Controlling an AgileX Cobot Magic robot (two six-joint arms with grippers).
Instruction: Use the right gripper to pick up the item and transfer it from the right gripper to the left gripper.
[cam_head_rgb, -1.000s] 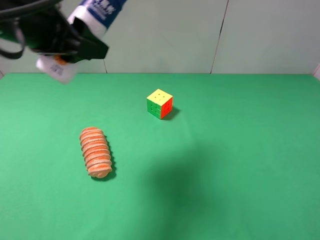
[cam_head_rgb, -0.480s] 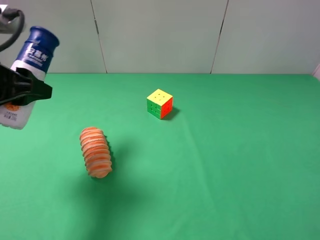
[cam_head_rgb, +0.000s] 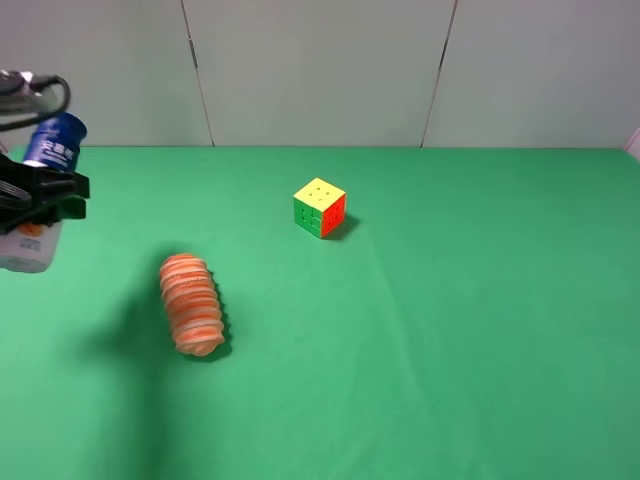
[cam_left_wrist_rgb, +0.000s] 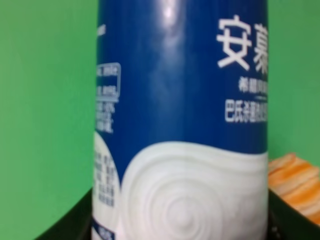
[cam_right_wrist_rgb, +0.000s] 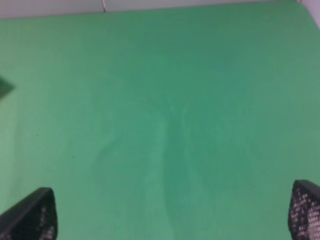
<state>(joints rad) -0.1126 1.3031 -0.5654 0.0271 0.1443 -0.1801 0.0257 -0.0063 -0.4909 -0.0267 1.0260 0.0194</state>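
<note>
The item, a bottle (cam_head_rgb: 52, 148) with a dark blue cap and a white lower body, is held tilted well over at the far left in the exterior high view. My left gripper (cam_head_rgb: 40, 195) is shut around its middle and holds it above the green cloth. In the left wrist view the bottle (cam_left_wrist_rgb: 182, 100) fills the frame, with black fingers (cam_left_wrist_rgb: 67, 225) at its sides. My right gripper (cam_right_wrist_rgb: 172, 212) is open and empty over bare green cloth. It is out of the exterior high view.
An orange ribbed roll (cam_head_rgb: 191, 303) lies on the green table (cam_head_rgb: 450, 330) to the right of the bottle and also shows in the left wrist view (cam_left_wrist_rgb: 295, 182). A multicoloured puzzle cube (cam_head_rgb: 320, 207) sits near the table's middle back.
My left gripper has carried the bottle down and to the left, from the top left of the view to the table's far left edge. The bottle has turned so its cap end points more to the back.
</note>
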